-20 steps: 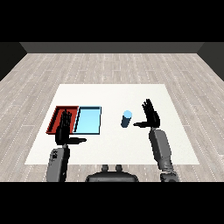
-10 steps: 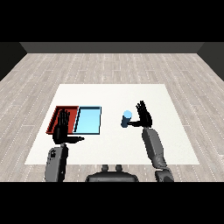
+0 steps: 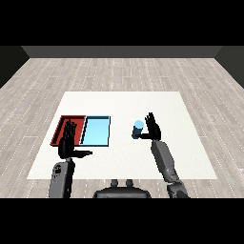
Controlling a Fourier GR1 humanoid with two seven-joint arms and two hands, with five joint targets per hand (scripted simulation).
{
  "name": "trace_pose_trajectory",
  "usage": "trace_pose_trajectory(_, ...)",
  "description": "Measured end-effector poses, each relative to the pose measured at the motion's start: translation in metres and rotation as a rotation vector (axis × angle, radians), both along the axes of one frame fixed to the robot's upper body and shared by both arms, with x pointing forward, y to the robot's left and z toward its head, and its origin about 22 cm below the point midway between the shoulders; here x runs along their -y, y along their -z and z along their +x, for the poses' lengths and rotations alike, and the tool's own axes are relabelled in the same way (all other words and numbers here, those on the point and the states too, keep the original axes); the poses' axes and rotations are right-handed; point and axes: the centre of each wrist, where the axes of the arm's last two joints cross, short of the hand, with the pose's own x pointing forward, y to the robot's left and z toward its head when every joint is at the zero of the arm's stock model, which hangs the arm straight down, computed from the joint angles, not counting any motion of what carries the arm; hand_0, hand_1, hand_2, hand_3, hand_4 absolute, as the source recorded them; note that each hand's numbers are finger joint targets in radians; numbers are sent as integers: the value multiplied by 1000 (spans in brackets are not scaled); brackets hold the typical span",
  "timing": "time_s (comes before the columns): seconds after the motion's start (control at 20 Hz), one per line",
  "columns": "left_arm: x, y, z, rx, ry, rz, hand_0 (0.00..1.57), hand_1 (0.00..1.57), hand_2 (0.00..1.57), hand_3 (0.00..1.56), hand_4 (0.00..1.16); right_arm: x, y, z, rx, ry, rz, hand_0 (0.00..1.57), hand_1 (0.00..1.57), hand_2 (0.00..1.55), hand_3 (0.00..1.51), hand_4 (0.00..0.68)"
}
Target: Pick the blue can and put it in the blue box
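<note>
- Fingers of the right hand (image 3: 153, 129) stand straight, thumb toward the blue can (image 3: 138, 128) — touching or just beside it, I can't tell; nothing gripped yet.
- Can upright on the white table (image 3: 190, 143), right of the light blue tray (image 3: 96, 131) — its target.
- Left hand (image 3: 67, 144) spread, idle by the red tray (image 3: 65, 129).

Left hand (image 3: 66, 143) at the lower left of the frame, fingers straight and pointing up, thumb sticking out sideways, grey forearm below it, right hand (image 3: 153, 128) near the middle, fingers straight and spread, forearm slanting down to the lower right
</note>
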Motion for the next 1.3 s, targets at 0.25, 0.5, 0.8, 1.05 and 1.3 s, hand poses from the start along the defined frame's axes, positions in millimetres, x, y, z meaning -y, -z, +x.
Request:
trace_pose_trajectory(0.25, -4, -5, 2, -4, -5, -1, 0, 0, 0, 0, 0, -3, 8, 3, -20, -2, 13, 0, 0, 0, 0, 0)
trace_pose_trajectory(0.5, 8, -8, 5, -3, 0, -13, 0, 0, 0, 0, 0, -14, 13, 11, -32, -14, 23, 0, 0, 0, 0, 0)
trace_pose_trajectory(0.8, 9, -3, 3, -4, -5, -18, 0, 0, 0, 0, 0, -24, 16, 20, -49, -22, 26, 0, 0, 0, 0, 0)
trace_pose_trajectory(1.05, 1, 0, 6, -8, 3, -25, 0, 0, 0, 0, 0, -25, 18, 27, -72, -37, 14, 0, 0, 0, 0, 0)
trace_pose_trajectory(1.3, -6, 0, 2, -5, 1, -22, 0, 0, 0, 0, 0, -30, 22, 28, -83, -48, 17, 0, 0, 0, 0, 0)
